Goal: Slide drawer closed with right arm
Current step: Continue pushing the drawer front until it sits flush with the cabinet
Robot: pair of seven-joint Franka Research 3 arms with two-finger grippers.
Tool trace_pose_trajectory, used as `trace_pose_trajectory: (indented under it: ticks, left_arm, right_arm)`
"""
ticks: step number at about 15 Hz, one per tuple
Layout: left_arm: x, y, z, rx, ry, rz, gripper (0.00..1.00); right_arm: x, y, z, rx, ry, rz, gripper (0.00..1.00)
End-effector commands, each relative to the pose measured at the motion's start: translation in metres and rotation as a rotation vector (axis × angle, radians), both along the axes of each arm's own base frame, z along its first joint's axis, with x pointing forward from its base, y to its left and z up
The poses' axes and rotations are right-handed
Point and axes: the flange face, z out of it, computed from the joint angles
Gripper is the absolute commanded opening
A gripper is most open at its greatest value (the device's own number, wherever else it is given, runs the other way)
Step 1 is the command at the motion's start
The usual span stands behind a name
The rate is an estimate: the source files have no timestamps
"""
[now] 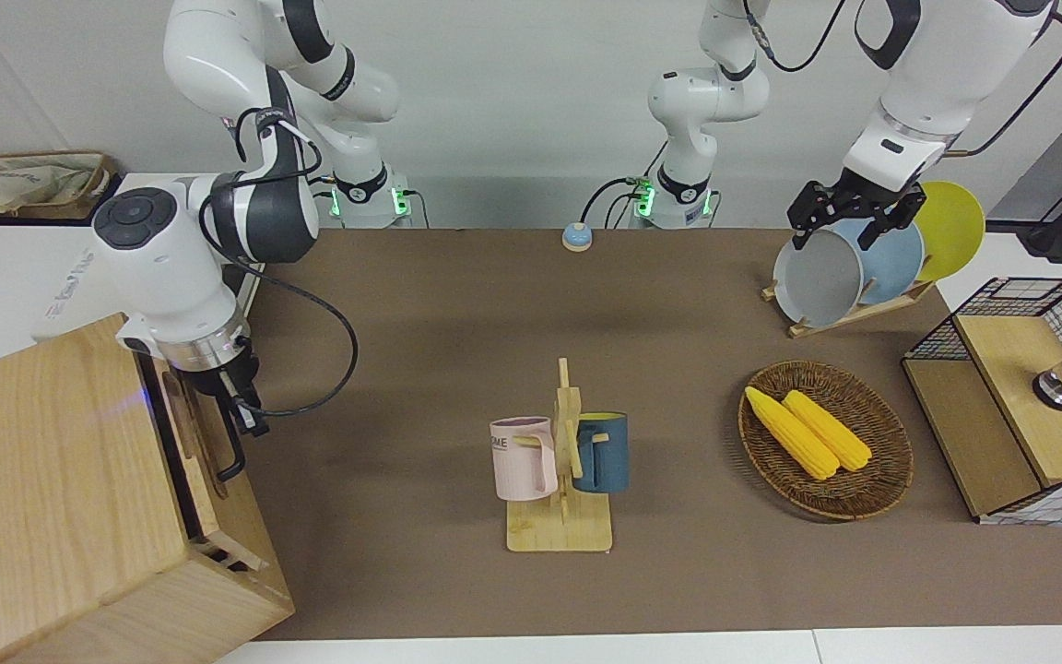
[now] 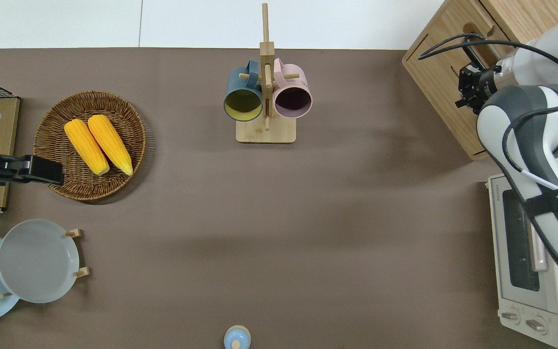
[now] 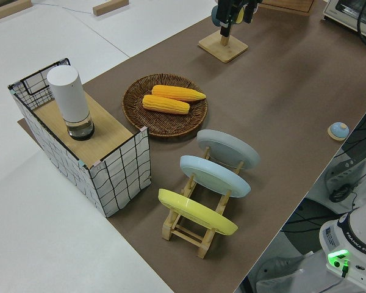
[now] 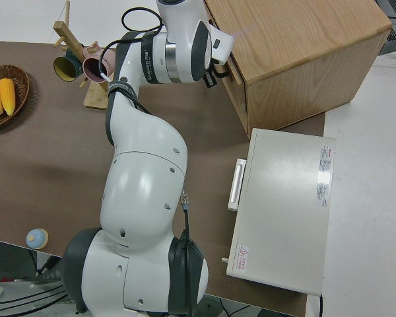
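Nearly done: drawer (image 1: 192, 433) almost flush in the cabinet (image 1: 52, 498) front, right gripper (image 1: 238, 406) against its handle, jaws' gap unreadable; left arm parked; final push left.

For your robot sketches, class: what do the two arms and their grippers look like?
Both arms are bulky, white and jointed, with dark grey bands at the joints. The right arm has a silver wrist ring, a round dark grey cap and a looping black cable. The right gripper and the left gripper are black. Green lights glow at both bases.
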Motion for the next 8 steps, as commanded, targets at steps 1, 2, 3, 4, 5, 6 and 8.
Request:
trace_pose_trajectory:
  ticks: [1,2,3,4,5,6,8]
  left_arm:
    - [0.0016,0.0008,0.0034,0.016,0.006,-0.012,0.99]
    - [0.0016,0.0008,0.0041,0.016,0.005,-0.012,0.99]
    - [0.0016,0.0008,0.0034,0.016,0.006,-0.012,0.99]
    - [0.0016,0.0008,0.0034,0.016,0.006,-0.012,0.99]
    - [0.0016,0.0008,0.0041,0.016,0.005,-0.012,0.99]
    - [0.0021,0.0008,0.0032,0.016,0.006,-0.012,0.99]
    - [0.0016,0.0008,0.0034,0.016,0.006,-0.012,0.99]
  right_arm:
    - [0.0077,-0.0188,0.0032,-0.007,-0.028,0.021,0.000]
    - [0.0079,-0.0227,0.0037,-0.006,-0.030,0.016,0.000]
    - [0.0080,-0.0231,0.0046,-0.006,-0.032,0.017,0.000]
    - [0.0080,-0.0231,0.0046,-0.006,-0.032,0.015,0.000]
    - [0.0079,-0.0231,0.0044,-0.006,-0.030,0.015,0.000]
    - [0.0079,-0.0220,0.0044,-0.006,-0.030,0.017,0.000]
    - [0.0073,-0.0168,0.0049,-0.005,-0.024,0.022,0.000]
